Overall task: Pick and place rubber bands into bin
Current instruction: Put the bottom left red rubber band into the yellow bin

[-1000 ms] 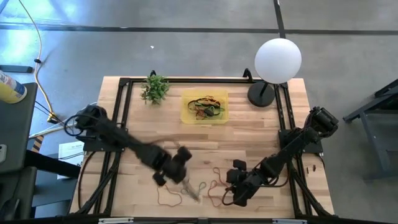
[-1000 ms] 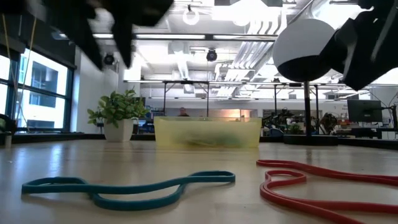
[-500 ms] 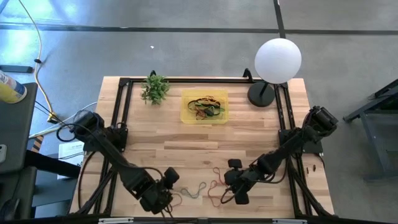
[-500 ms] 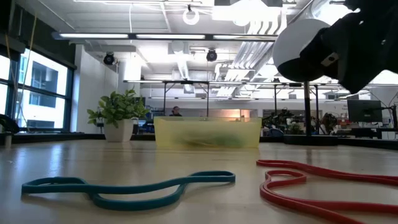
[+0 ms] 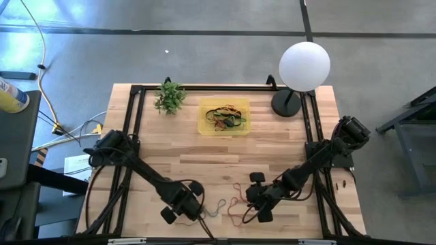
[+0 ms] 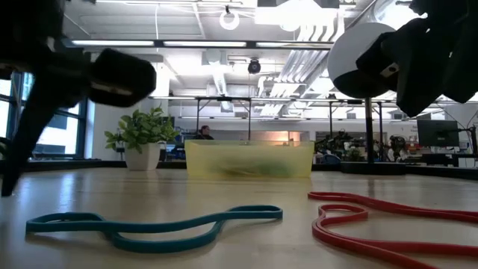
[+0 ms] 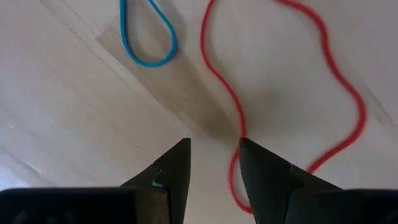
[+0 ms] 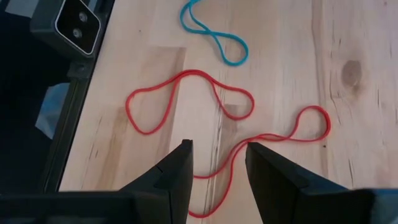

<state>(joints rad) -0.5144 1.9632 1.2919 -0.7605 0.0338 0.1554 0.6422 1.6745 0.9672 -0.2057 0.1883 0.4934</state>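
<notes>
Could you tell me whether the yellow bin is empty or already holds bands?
Not empty: the bin already holds a tangle of rubber bands.

Open worktop (image 5: 204, 153) is found between the bin (image 5: 223, 117) and both arms. The bin is flanked by a plant (image 5: 169, 96) and a lamp (image 5: 300, 71).

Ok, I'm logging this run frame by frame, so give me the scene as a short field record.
left gripper: open, empty, above a red band near the front edge
right gripper: open, empty, over another red band
blue band: loose on the table, between the grippers
bin: far side, already holds several bands
plant: left of bin
</notes>
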